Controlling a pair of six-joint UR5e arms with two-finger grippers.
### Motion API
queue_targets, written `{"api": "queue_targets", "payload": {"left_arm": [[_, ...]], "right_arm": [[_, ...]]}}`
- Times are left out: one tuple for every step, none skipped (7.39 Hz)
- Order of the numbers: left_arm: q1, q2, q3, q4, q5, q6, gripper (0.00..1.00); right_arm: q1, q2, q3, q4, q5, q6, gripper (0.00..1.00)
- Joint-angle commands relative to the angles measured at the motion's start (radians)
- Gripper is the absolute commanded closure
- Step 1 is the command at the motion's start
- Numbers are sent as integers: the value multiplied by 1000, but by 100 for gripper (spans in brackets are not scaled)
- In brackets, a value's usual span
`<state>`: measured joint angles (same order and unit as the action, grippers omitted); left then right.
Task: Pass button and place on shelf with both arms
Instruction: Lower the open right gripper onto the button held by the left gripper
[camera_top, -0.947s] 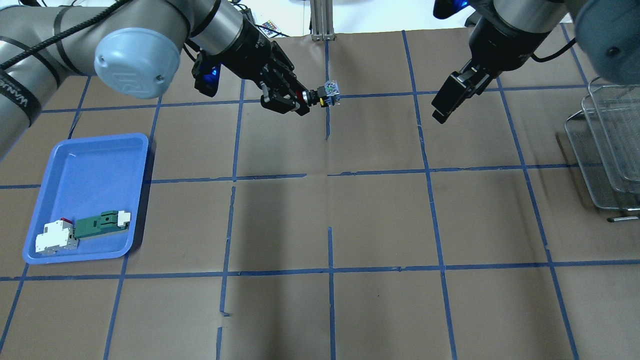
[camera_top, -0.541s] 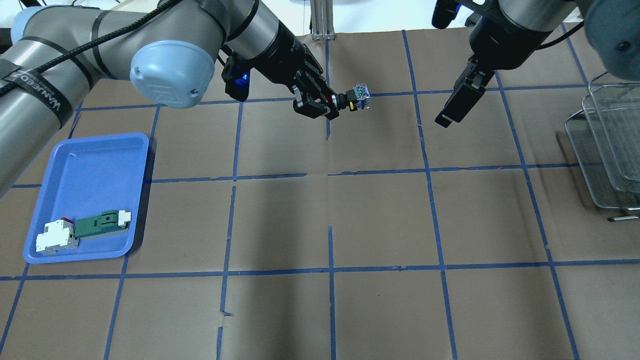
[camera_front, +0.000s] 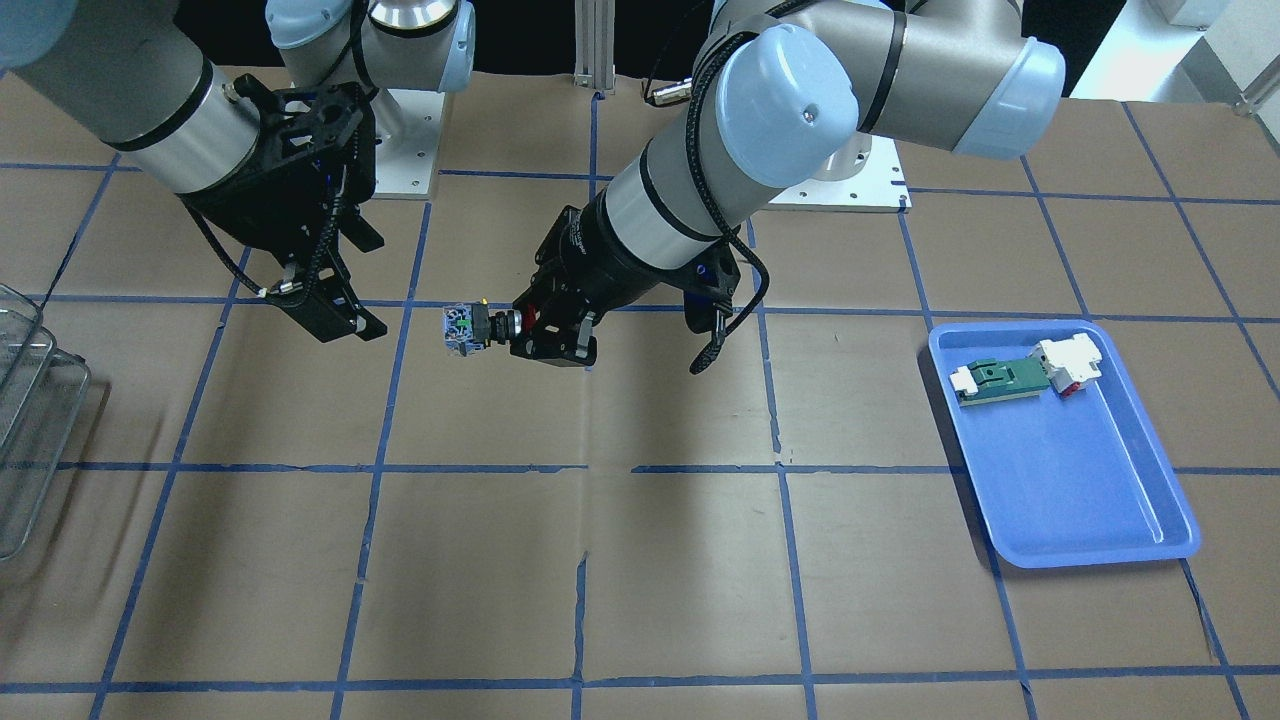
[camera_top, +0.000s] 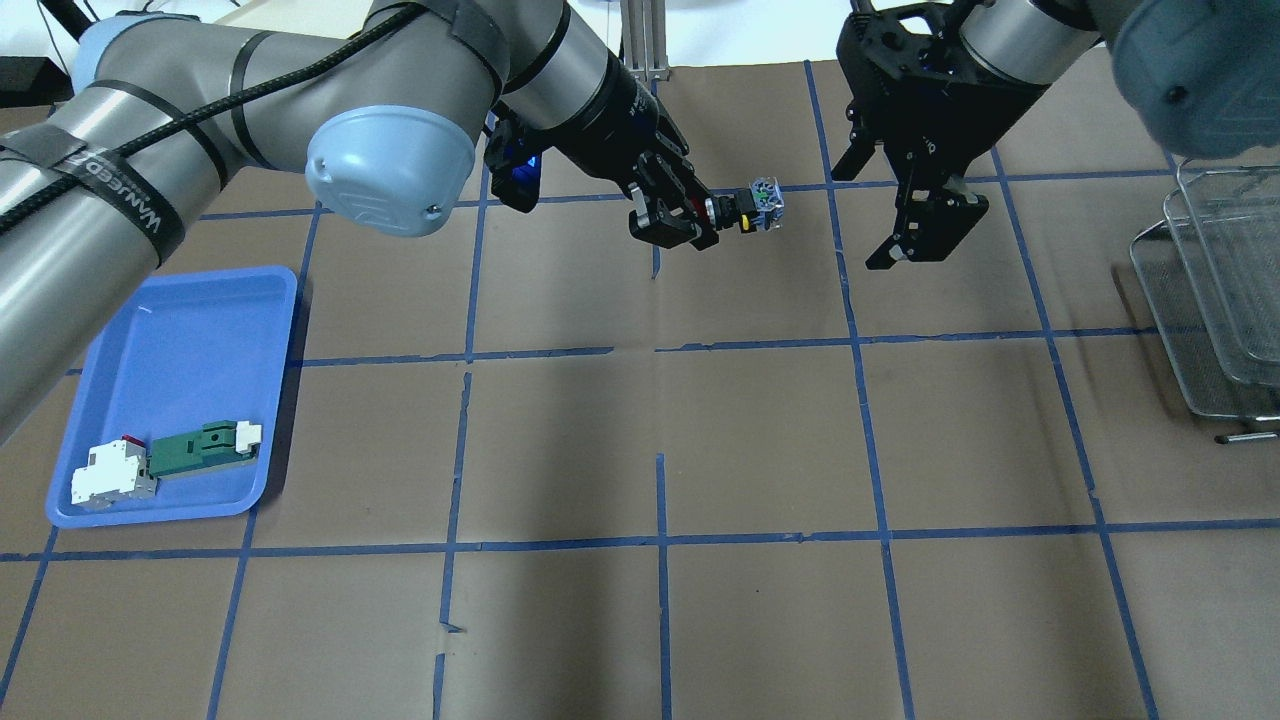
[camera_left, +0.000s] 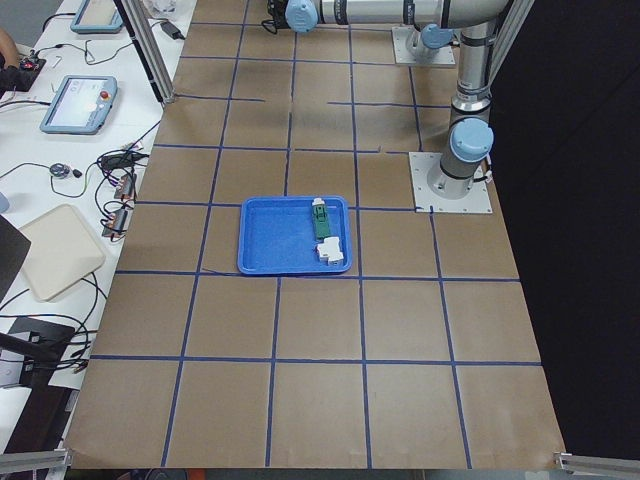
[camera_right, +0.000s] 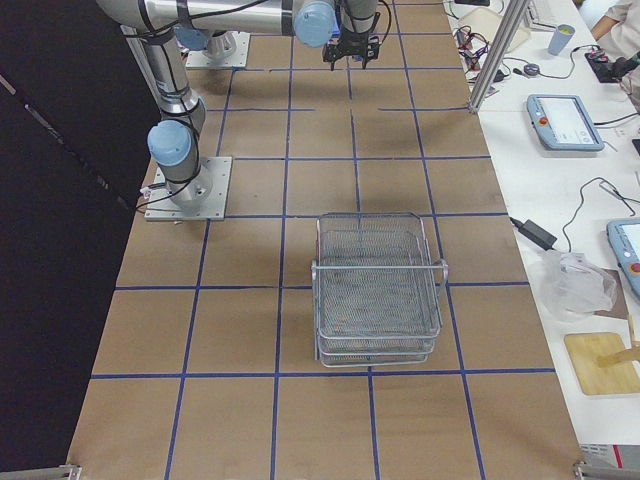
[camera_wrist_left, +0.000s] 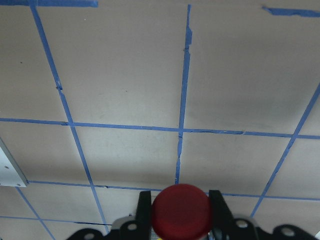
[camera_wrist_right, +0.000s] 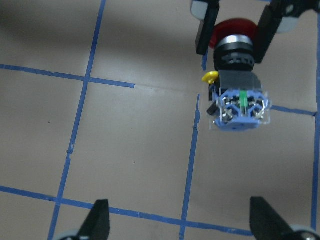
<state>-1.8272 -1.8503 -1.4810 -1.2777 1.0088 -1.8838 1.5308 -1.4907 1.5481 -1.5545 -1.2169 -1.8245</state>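
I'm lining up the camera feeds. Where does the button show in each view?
Front-facing: the button, left of centre, airborne.
Overhead: the button, upper middle.
Exterior left: cannot make it out.
Exterior right: cannot make it out.
Left wrist: the button, bottom centre, red cap only.
Right wrist: the button, upper right, terminal end nearest.
Shared landmark: the left pincer gripping its red cap, in those four views.

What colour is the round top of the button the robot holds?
Red. The button shows its cap best in the left wrist-mounted view.
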Motion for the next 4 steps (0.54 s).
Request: {"api": "queue_targets", "payload": {"left_arm": [[-7, -1, 1, 6, -4, -9, 100], [-9, 0, 1, 6, -7, -11, 100], [-9, 0, 1, 6, -7, -12, 100], [-9, -1, 1, 6, -4, -12, 100]], "right_arm": [[6, 10, -8, -6, 53, 78, 0], [5, 15, -8, -7, 62, 118, 0], [5, 15, -8, -10, 133, 198, 0], [9, 10, -5, -7, 148, 238, 0]]}}
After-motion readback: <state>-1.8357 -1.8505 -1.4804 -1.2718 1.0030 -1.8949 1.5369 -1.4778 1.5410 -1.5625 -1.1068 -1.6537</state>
